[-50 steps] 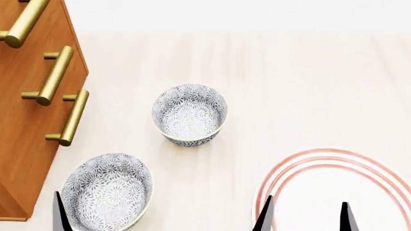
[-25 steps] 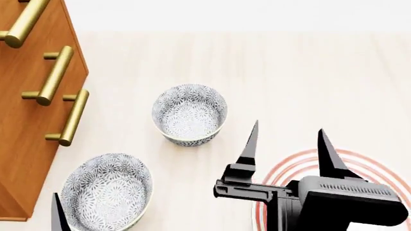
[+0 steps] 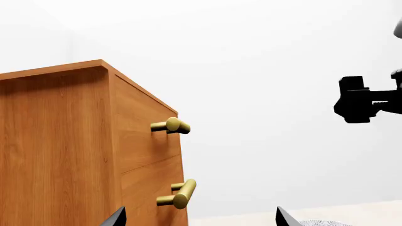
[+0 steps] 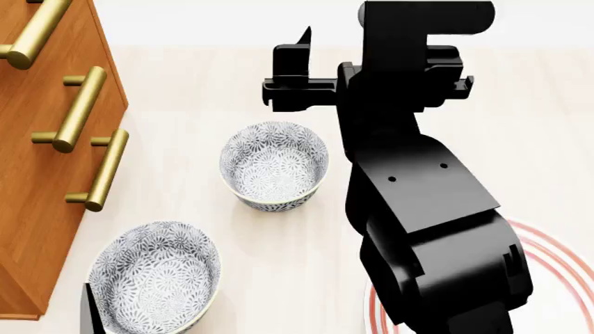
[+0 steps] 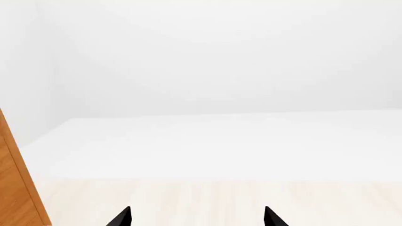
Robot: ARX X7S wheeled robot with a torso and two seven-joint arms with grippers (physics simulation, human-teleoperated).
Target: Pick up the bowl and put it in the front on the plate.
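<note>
black right tool (image 5: 197, 217) risen, jaws spread

Plate (image 4: 543, 240) largely hidden behind right arm, only red-ringed rim arc showing, nearer bowl (image 4: 156, 278) cut by lower frame edge, left pincer (image 3: 197, 217) tips alone visible, cabinet (image 4: 42, 174) cropped at left edge.

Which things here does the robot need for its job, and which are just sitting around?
For the job:
- the back bowl, farther from the robot
- the plate with red rings, mostly hidden by the arm
- the right gripper, open and holding nothing

Just sitting around:
- the other bowl, nearest the robot
- the wooden drawer cabinet with brass handles
</note>
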